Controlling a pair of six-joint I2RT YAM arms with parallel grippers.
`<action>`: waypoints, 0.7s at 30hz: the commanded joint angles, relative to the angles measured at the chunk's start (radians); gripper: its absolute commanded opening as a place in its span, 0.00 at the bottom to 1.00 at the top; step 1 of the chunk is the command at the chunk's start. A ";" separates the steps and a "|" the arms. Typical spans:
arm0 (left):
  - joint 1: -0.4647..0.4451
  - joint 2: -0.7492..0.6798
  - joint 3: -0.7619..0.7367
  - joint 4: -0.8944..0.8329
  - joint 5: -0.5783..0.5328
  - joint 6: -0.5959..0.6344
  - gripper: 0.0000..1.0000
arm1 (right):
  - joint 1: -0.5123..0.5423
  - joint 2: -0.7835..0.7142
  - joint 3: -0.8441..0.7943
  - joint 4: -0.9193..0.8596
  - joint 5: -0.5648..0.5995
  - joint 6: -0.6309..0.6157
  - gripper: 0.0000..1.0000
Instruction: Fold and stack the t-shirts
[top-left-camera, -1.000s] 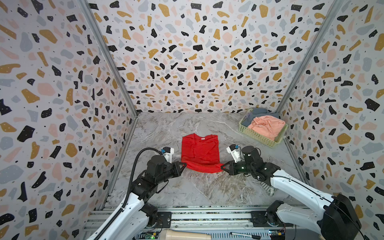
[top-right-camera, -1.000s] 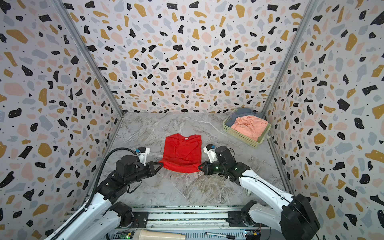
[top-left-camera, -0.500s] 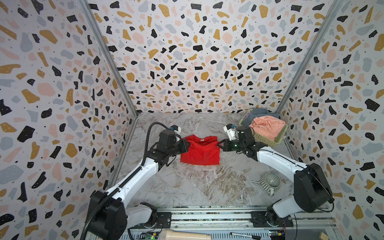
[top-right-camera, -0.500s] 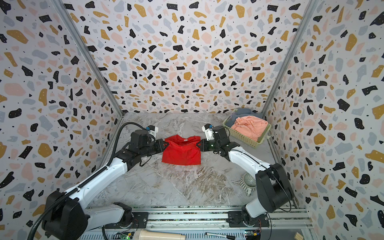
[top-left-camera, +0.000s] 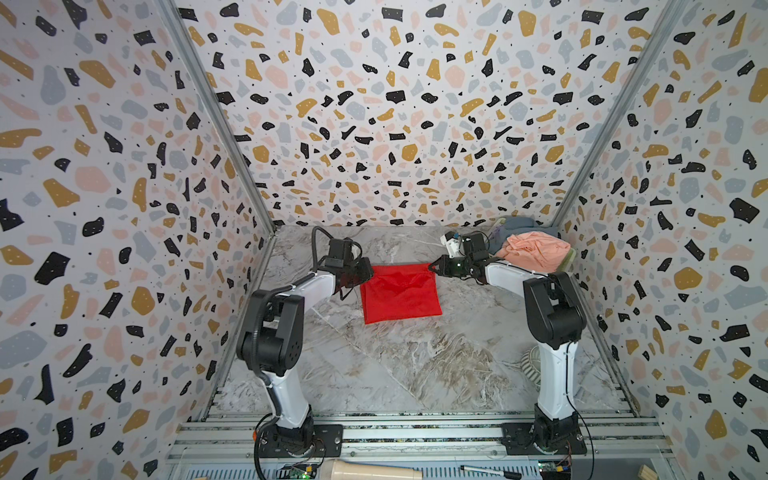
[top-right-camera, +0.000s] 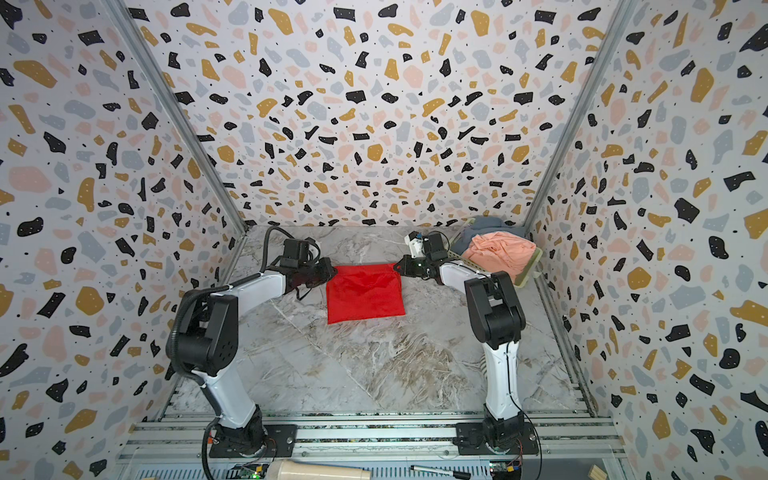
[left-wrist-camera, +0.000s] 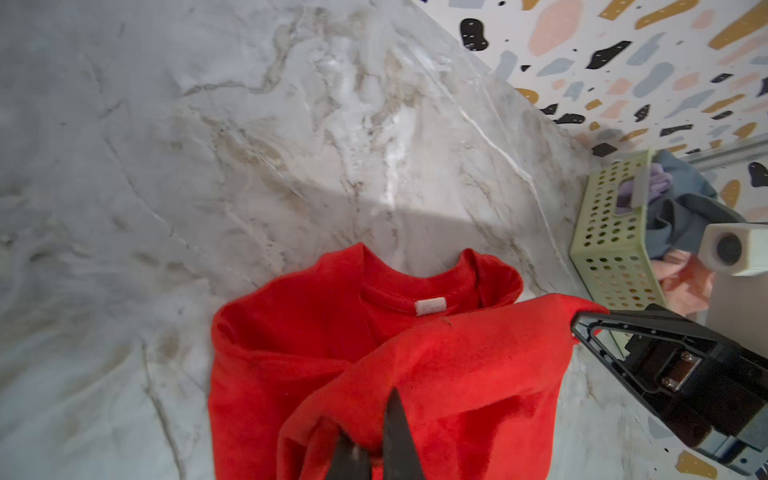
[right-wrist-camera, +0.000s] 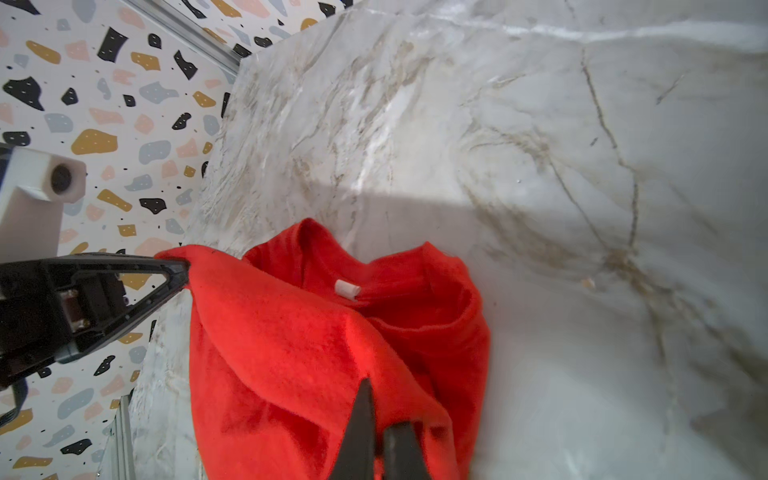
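Over on the left, the left gripper (top-left-camera: 368, 270) is pinched tight on one corner of the red shirt (top-left-camera: 401, 293). The shirt sits mid-table (top-left-camera: 415, 365), towards the back. Its held edge is stretched taut and lifted above the collar, and the near fold lies flat. The right gripper (top-left-camera: 432, 267) is clamped on the opposite corner. In the back right corner the basket (top-right-camera: 528, 270) holds the pink shirt (top-left-camera: 534, 249), heaped on the grey-blue shirt (top-left-camera: 523, 224).
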 joint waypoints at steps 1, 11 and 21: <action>0.029 0.054 0.068 0.030 -0.004 -0.007 0.06 | -0.017 0.068 0.138 -0.009 -0.025 0.005 0.19; 0.046 0.026 0.068 -0.002 -0.187 -0.029 0.42 | -0.087 -0.032 0.023 0.151 -0.013 0.051 0.68; -0.060 -0.059 0.057 -0.063 -0.179 0.098 0.51 | 0.000 -0.264 -0.267 0.167 0.026 0.063 0.68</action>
